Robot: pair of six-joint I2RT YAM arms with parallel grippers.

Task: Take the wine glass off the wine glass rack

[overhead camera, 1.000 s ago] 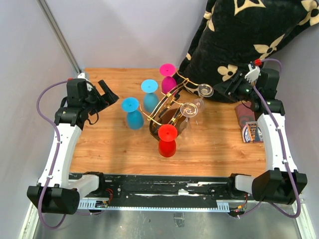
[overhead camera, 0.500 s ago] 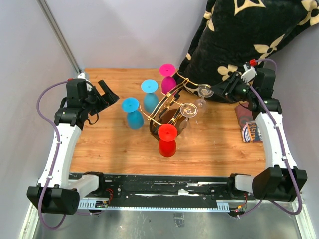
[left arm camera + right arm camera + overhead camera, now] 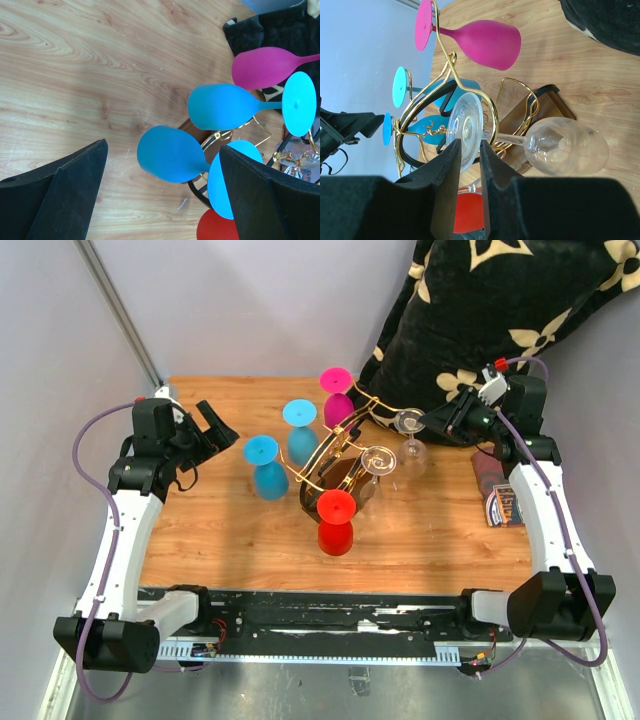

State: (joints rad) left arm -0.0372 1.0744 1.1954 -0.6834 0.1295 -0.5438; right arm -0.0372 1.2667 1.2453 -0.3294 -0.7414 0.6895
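- The wine glass rack [image 3: 335, 475] stands mid-table. It is thin gold wire with curly arms on a dark brown base.
- The clear wine glass [image 3: 567, 147] hangs upside down at the rack's 2 o'clock, its flat round foot up in the wire.
- The right gripper [image 3: 471, 147] reaches in from 3 o'clock. Its black fingers [image 3: 450, 170] sit close together at the foot's rim — I cannot tell if they squeeze it.
- A soft black flowery pillow [image 3: 500, 310] crowds the 1 o'clock corner, just behind that arm.
- The left gripper [image 3: 218, 425] hovers at 9 o'clock, fingers spread wide, holding nothing.
- Smooth blue glasses [image 3: 262, 450], a pink glass [image 3: 337, 380] and a red glass [image 3: 337, 508] ring the rack — bare wood table [image 3: 200, 530] shows toward 6 o'clock.
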